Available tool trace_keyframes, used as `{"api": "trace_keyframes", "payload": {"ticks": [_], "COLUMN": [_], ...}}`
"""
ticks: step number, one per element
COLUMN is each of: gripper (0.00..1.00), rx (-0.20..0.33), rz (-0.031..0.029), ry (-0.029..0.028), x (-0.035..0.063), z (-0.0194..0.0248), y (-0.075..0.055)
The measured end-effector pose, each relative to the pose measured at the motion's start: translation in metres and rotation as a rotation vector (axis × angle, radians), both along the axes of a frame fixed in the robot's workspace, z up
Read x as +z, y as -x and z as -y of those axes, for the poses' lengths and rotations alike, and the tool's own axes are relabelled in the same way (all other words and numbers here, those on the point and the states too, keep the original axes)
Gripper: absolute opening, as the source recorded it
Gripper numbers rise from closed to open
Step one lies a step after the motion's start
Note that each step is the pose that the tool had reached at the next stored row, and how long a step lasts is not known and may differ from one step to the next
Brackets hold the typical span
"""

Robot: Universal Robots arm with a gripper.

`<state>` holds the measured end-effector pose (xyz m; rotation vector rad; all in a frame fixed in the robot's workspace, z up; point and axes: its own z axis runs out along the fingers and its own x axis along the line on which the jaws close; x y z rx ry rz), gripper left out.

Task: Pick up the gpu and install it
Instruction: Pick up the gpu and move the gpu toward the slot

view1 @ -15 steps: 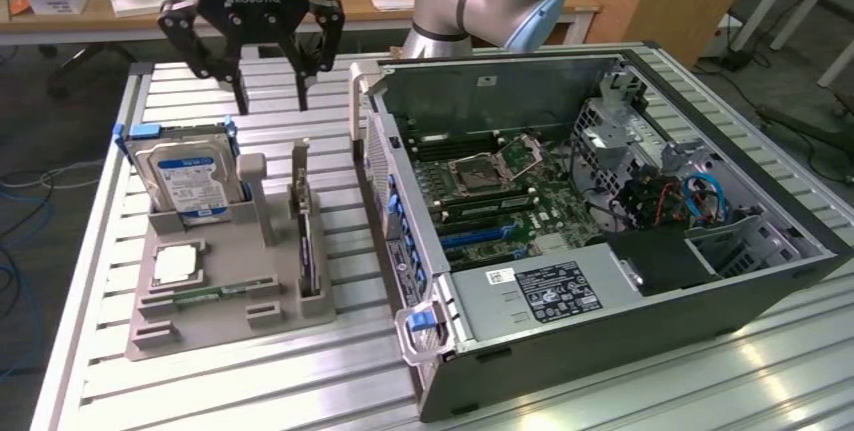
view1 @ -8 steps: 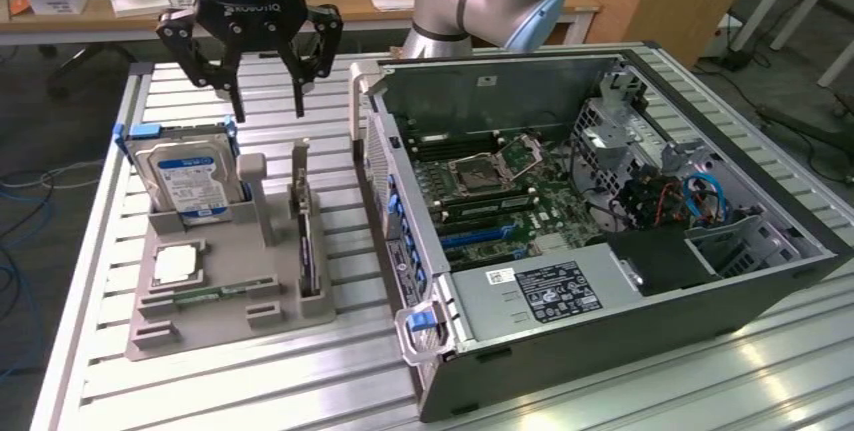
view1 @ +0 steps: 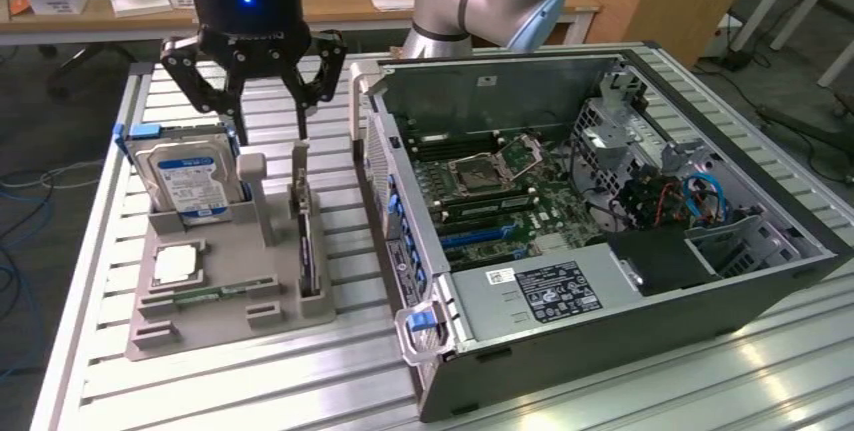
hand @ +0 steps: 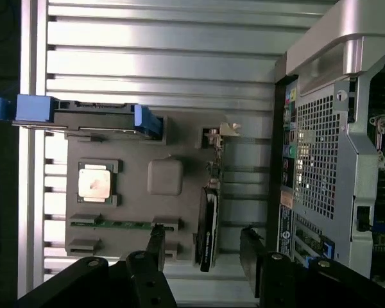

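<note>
The gpu [view1: 308, 241] stands on its edge in a slot of the grey holder tray [view1: 254, 281], at the side nearest the computer case. In the wrist view the gpu [hand: 208, 224] is a thin dark strip with its metal bracket end toward the hard drive side. My gripper [view1: 271, 136] hangs open above the tray, higher than the card and touching nothing. Its black fingers [hand: 155, 247] reach down on either side of the card's line, with the gripper [hand: 202, 250] empty.
The tray also carries a hard drive [view1: 194, 176] with a blue label, a CPU [view1: 178, 264] and a RAM stick [view1: 200, 296]. The open computer case [view1: 747, 281] lies at the exterior view's right, motherboard [view1: 507, 201] exposed. All of it rests on a slatted metal table [view1: 240, 381].
</note>
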<state>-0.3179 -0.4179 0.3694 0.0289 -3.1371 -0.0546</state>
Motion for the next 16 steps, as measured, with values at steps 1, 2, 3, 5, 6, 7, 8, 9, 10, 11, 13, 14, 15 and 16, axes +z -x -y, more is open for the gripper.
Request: {"api": "trace_keyframes", "payload": {"ticks": [1, 2, 3, 5, 6, 7, 8, 9, 10, 11, 13, 14, 15, 16], "gripper": [0.59, 0.59, 0.59, 0.59, 0.59, 0.59, 0.59, 0.59, 0.59, 0.59, 0.59, 0.59, 0.59, 0.59], "rx": [-0.001, -0.002, -0.002, -0.004, -0.004, -0.004, -0.004, -0.004, -0.004, -0.004, -0.004, -0.005, -0.005, -0.005], "rz": [-0.0002, -0.0003, -0.0002, -0.0003, -0.0002, -0.0002, -0.0001, -0.0002, -0.0001, -0.0002, -0.0002, -0.0002, -0.0002, -0.0003], "ry": [0.0002, 0.0003, 0.0002, 0.0004, 0.0003, 0.0003, 0.0003, 0.0003, 0.0003, 0.0003, 0.0003, 0.0003, 0.0004, 0.0004], "x": [-0.0017, -0.0034, -0.0052, -0.0089, -0.0107, -0.0125, -0.0143, -0.0162, -0.0180, -0.0198, -0.0235, -0.0253, -0.0271, -0.0288], "z": [0.0002, 0.0005, 0.0007, 0.0015, 0.0019, 0.0022, 0.0025, 0.0028, 0.0031, 0.0033, 0.0039, 0.0041, 0.0043, 0.0045], "y": [0.000, 0.000, 0.000, -0.001, -0.001, -0.001, -0.001, -0.001, -0.001, -0.001, -0.001, -0.001, -0.001, -0.001]}}
